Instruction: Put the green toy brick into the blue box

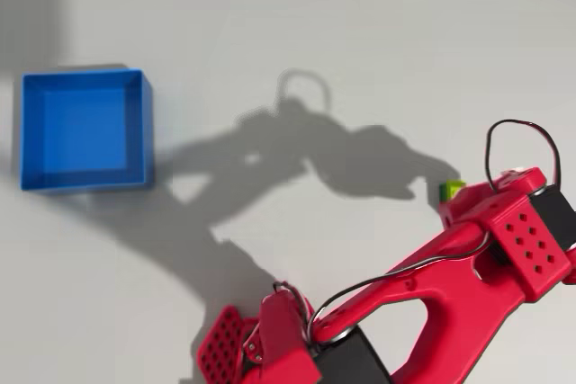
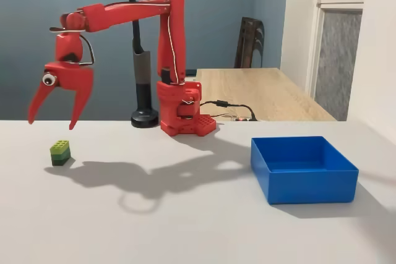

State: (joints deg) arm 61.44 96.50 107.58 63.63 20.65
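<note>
Just below the wide-spread gripper [image 2: 52, 122], the green toy brick [image 2: 60, 152] sits untouched.

On the table [image 2: 185, 227] there is one green toy brick [image 2: 60, 152] near its left edge in the fixed view, one blue box [image 2: 303, 169] toward its right edge, and one red arm bearing a single gripper [image 2: 52, 120] with two fingers.

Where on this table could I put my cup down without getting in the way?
The broad bare stretch of table between the green toy brick and the blue box is free. It is tighter at the brick, where the open gripper hangs above, and near the arm's base.
</note>
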